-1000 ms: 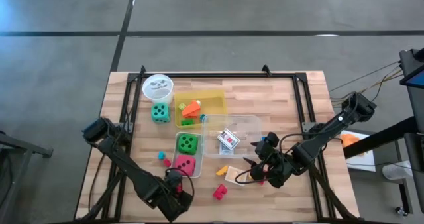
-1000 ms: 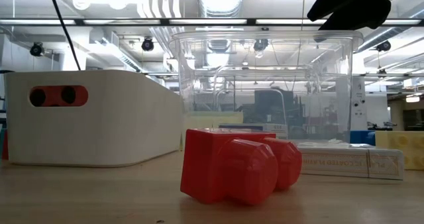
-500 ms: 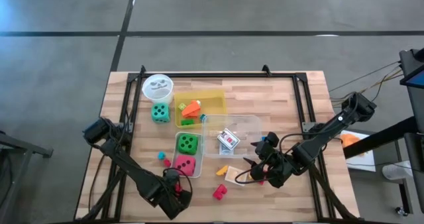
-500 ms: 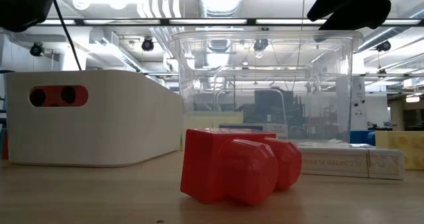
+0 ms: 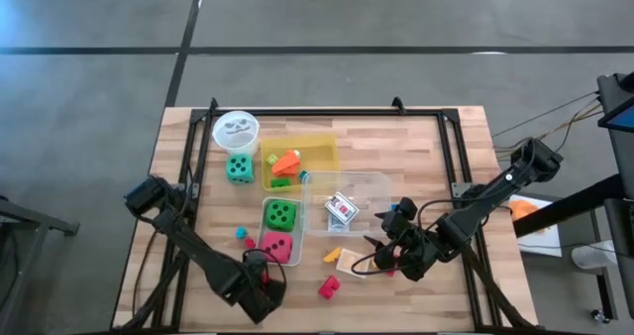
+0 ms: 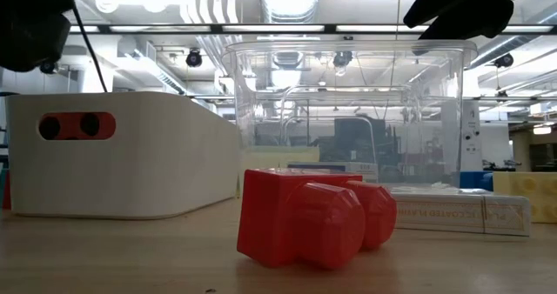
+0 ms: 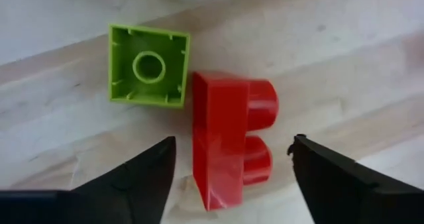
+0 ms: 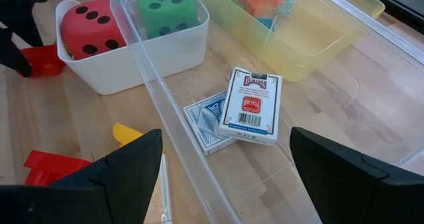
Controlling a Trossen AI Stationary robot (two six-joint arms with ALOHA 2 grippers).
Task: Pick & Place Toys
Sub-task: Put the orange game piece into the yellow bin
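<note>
A red two-stud block [image 7: 228,148] lies on its side on the table, beside a green block [image 7: 149,65] turned hollow side up. My left gripper [image 7: 230,151] points down over them, open, one finger on either side of the red block without touching it; it hovers near the table's front left [image 5: 260,287]. My right gripper [image 8: 226,136] hangs open above the clear box [image 8: 165,118], over two card packs [image 8: 250,105]. Another red block [image 6: 313,220] lies near the front edge [image 5: 327,287].
A white bin [image 5: 280,231] holds a green die and a red die. Behind it stand a yellow tray [image 5: 317,147] with small blocks, a teal die [image 5: 239,168] and a white cup [image 5: 236,130]. A yellow block [image 5: 333,254] and a blue block [image 5: 241,234] lie loose.
My left gripper has come down toward the table at the front left; in the low view its dark body has sunk into the picture's upper left. The right arm and the toys have kept still.
</note>
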